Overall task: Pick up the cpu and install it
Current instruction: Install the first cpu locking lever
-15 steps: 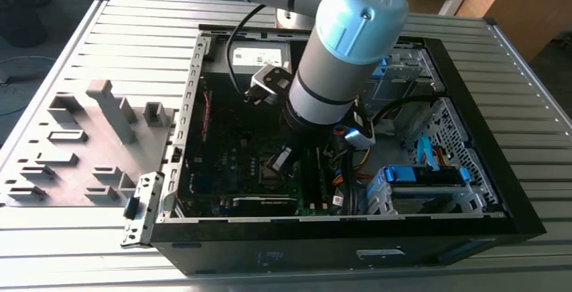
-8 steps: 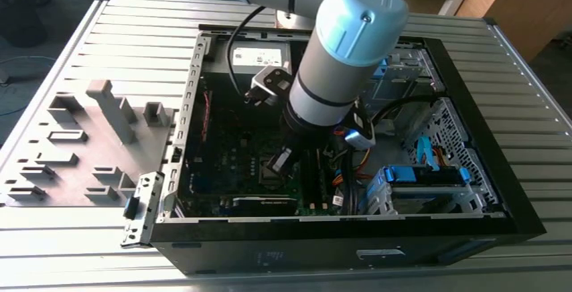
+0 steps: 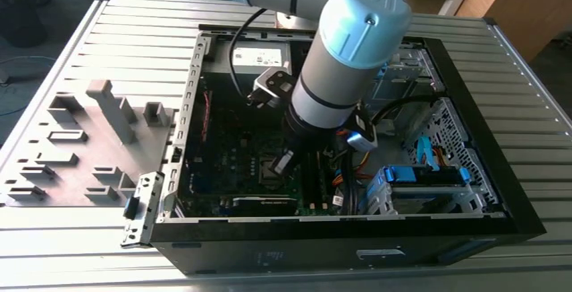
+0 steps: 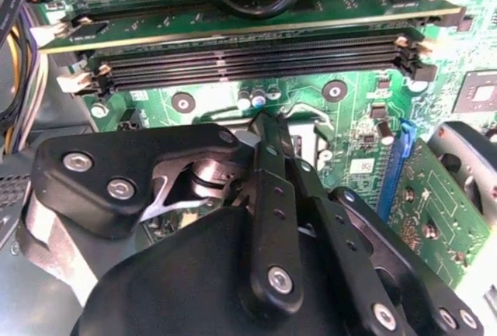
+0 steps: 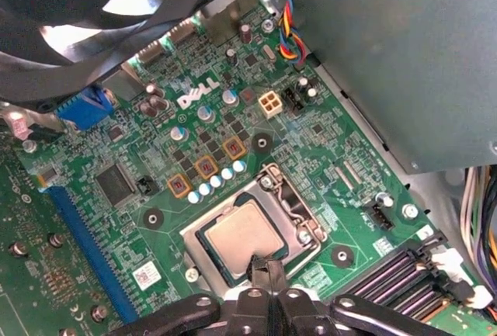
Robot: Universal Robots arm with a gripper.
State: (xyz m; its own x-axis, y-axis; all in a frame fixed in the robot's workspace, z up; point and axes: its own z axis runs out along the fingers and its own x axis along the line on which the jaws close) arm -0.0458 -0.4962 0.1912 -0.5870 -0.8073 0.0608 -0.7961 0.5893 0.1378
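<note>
- A thick grey robot arm [image 3: 335,84], capped with a pale blue rounded joint cover [image 3: 362,21], seen in the exterior view.
- A black band rings the arm's lower section; black cables [image 3: 234,51] trail alongside it.
- The gripper [image 4: 268,130] is built of matte black linkage plates joined by silver round-head screws [image 4: 78,162], with bare metal underneath, in the second wrist view.

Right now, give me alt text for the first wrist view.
A silver-topped cpu sits in the metal-framed socket of a green motherboard, with the black gripper fingertips just over its near edge. Grey power-supply box beyond.
</note>
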